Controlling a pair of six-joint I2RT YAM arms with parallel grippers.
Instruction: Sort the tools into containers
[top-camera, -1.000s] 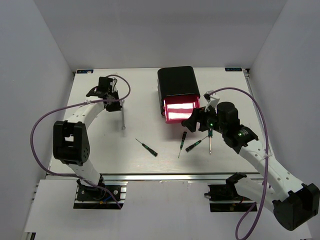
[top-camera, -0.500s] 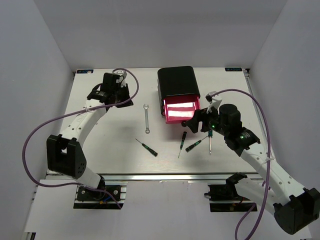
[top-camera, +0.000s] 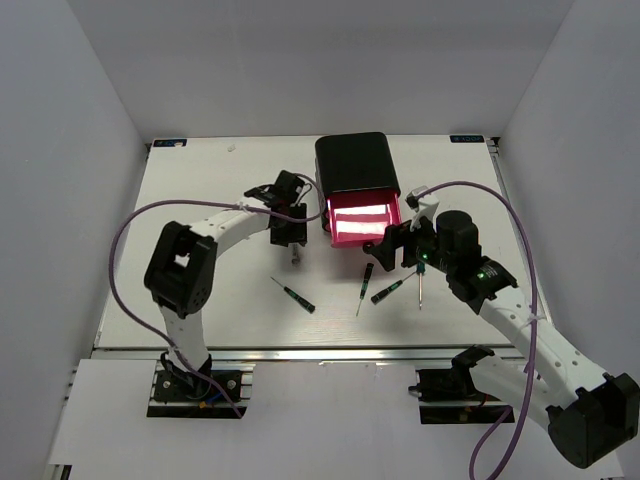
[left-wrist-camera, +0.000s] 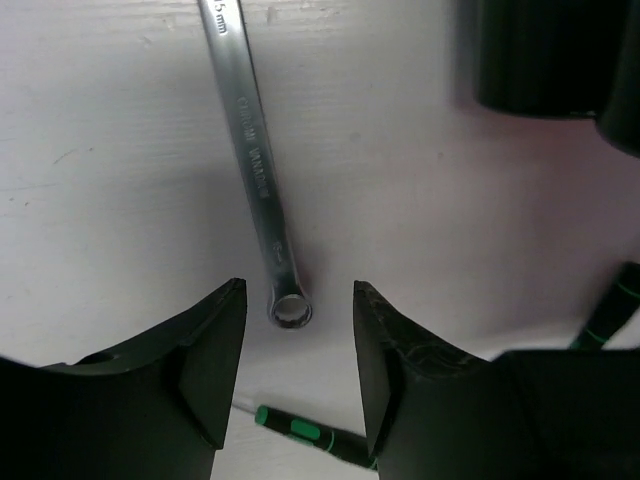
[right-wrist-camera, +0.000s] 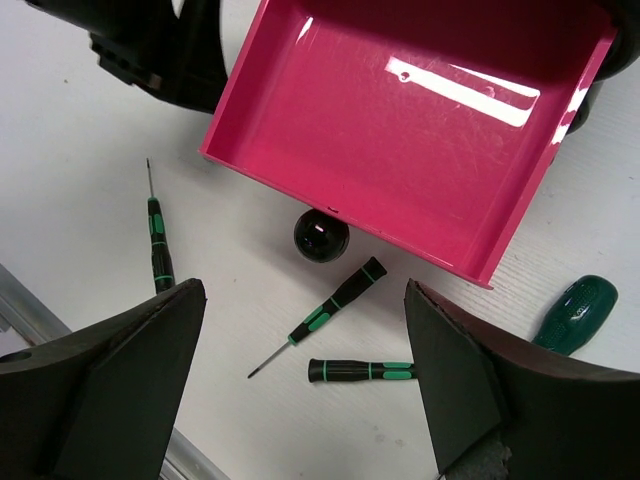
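Left hand (left-wrist-camera: 297, 300) just swung over the silver wrench (left-wrist-camera: 255, 170) on the bench (left-wrist-camera: 100, 200), half open, nothing gripped. Probably re-grabbing it; pink drawer (right-wrist-camera: 400, 130) at 3 o'clock. Right hand (right-wrist-camera: 305, 295) wide, empty.

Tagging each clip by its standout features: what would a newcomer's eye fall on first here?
The bright pink drawer, pulled out of the black box at the far middle of the table, stands out most, and the right wrist view shows nothing inside it. Next, the silver wrench lies flat with its ring end between the open fingers of the left tool, untouched. Several thin screwdrivers lie scattered in front of the drawer.
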